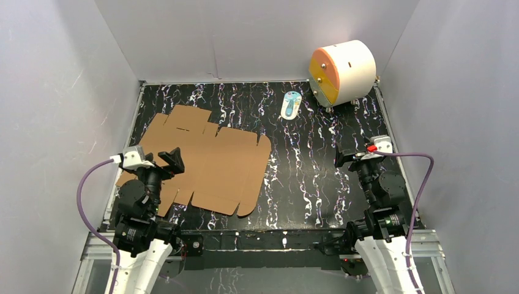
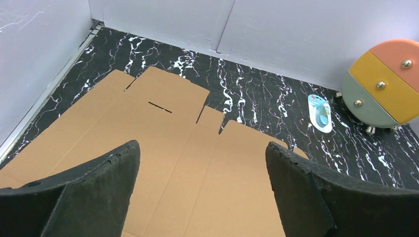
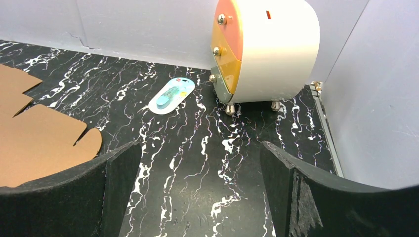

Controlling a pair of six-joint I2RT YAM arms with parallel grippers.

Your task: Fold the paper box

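I'm working over the black marbled bench [image 1: 306, 184], both arms sitting at its near edge. The paper box [image 1: 208, 165] is lying flat as an unfolded die-cut sheet along the left edge, reaching from near the far-left corner down toward the near edge. No flap is looking raised, so I'm judging the fold as not started.

A white-and-orange cylinder [image 1: 343, 70] is standing at the far-right corner, well apart from the sheet. My left end effector [image 2: 201, 148] is hovering over the sheet's near-left part w/ fingers spread wide, pinching nothing. My right end effector [image 3: 200, 145] is hanging near the right edge over bare bench, also spread. A small blue packet [image 1: 291, 105] is lying near the far edge, between sheet and cylinder.

Risks, imo: the sheet is lying flush, so my pads may be skating over it instead of getting under an edge, shoving the whole thing off the left edge. Lifting one flap w/o the other arm pinning the base could be dragging it or creasing it off the score lines.
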